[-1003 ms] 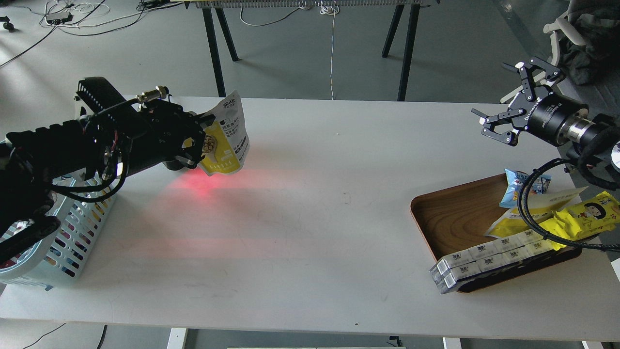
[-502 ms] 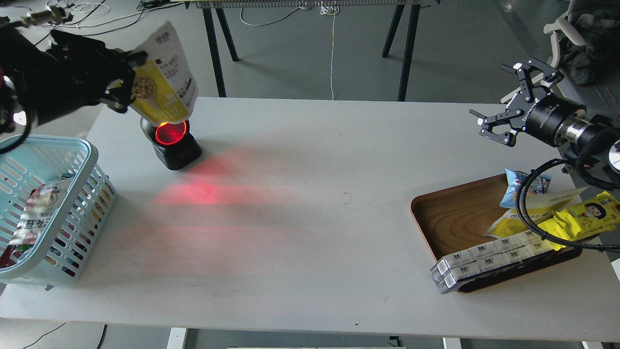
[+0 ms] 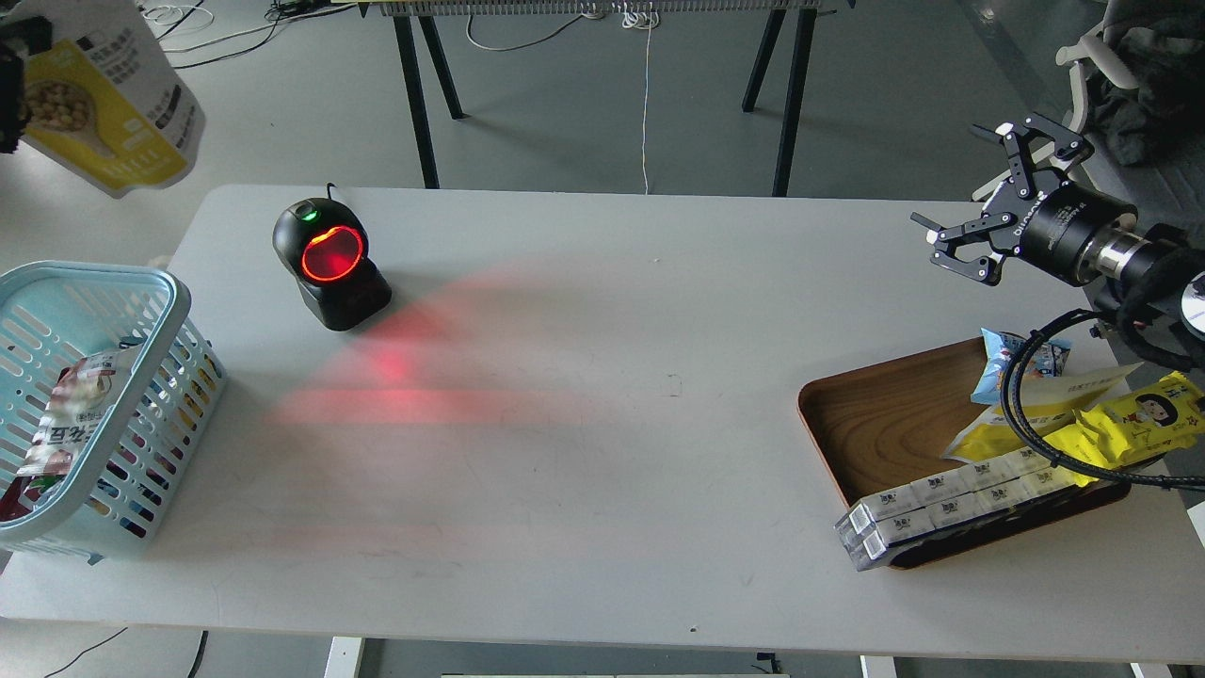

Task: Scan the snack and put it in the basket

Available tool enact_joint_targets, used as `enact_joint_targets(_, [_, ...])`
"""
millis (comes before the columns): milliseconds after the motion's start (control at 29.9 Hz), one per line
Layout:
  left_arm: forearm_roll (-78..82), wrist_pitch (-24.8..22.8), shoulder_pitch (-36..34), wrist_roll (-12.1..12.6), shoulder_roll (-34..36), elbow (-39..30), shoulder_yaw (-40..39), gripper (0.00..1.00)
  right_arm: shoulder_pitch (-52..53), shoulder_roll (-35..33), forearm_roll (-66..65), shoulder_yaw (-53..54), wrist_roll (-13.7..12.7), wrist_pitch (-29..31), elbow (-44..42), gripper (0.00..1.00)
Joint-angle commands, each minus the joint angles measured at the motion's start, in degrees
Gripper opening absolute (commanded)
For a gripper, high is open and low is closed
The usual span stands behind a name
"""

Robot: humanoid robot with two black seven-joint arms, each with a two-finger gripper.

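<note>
The snack [image 3: 108,104] is held aloft at the frame's top-left edge, above and behind the basket [image 3: 141,282]; the left gripper [image 3: 9,85] is barely seen, its grip untellable. The right gripper [image 3: 979,202] is spread wide, empty, above the tray [image 3: 885,424].

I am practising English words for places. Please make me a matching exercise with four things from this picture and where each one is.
Things:
1. snack
2. basket
3. scanner
4. tray

Places:
A. on the table, right side
B. held in the air, top left corner
C. at the table's left edge
D. on the table, glowing red, right of the basket

Pairs: 1-B, 2-C, 3-D, 4-A
</note>
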Motion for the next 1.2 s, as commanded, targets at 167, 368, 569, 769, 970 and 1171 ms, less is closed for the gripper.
enact_joint_targets(167, [-2.3,10.3,-0.1,-4.1,1.5,10.4,13.7,0.01,-0.1,0.0,0.0,0.0,0.2,0.0,0.0,1.00])
enact_joint_targets(368, [-4.0,16.1,-0.1,-5.6,1.5,15.2,22.6,0.01,-0.1,0.4,0.0,0.0,0.2,0.0,-0.1,1.00])
enact_joint_targets(569, [-5.4,21.6,-0.1,-6.0,2.3,15.4,31.2,0.01,-0.1,0.4,0.0,0.0,0.2,0.0,-0.1,1.00])
enact_joint_targets(769, [-7.6,25.7,0.0,-5.9,2.1,15.5,38.8,0.01,-0.4,0.4,0.0,0.0,0.2,0.0,0.0,1.00])
enact_joint_targets(970, [-8.3,27.0,0.0,-6.1,1.5,17.1,42.9,0.01,-0.5,0.4,0.0,0.0,0.1,0.0,0.0,1.00])
enact_joint_targets(1171, [-8.3,27.8,0.0,-6.1,1.5,17.1,46.3,0.03,-0.4,0.4,0.0,0.0,0.2,0.0,0.0,1.00])
